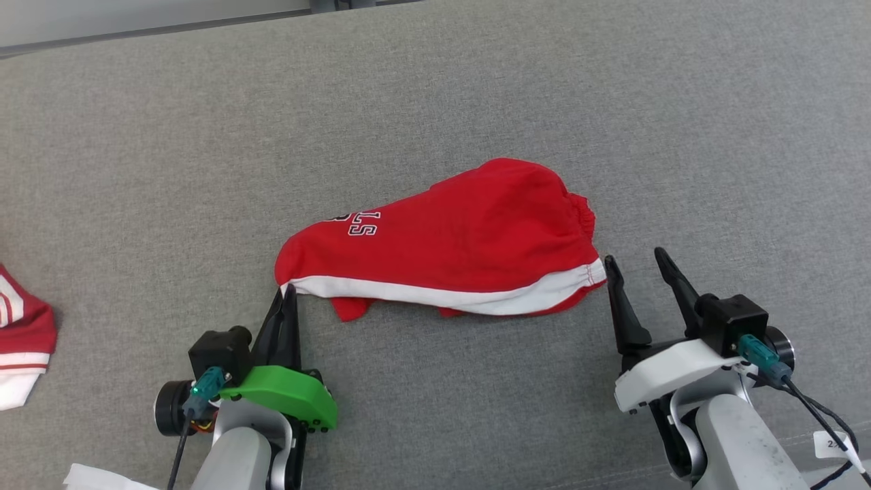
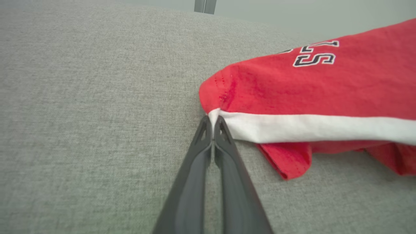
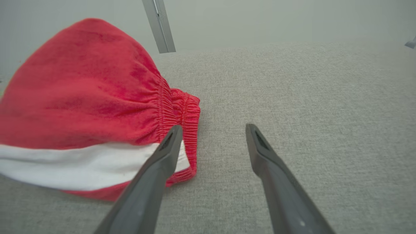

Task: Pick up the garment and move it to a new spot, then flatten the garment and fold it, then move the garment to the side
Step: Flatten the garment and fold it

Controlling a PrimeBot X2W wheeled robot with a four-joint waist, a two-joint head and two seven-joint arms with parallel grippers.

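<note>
Left gripper (image 1: 288, 291) is pinching a white-striped corner of the limp, light red shorts (image 1: 463, 231); right gripper (image 1: 633, 256) is hovering spread beside the waistband (image 1: 582, 212)

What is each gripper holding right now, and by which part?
The left gripper pinches the red shorts at the end corner of the white stripe; the right gripper is open, holding nothing.

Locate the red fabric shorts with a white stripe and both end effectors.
red fabric shorts (image 1: 476, 224), head view, red panel.
left end effector (image 1: 289, 291), head view, closed fingertips.
right end effector (image 1: 633, 255), head view, between open fingertips.
</note>
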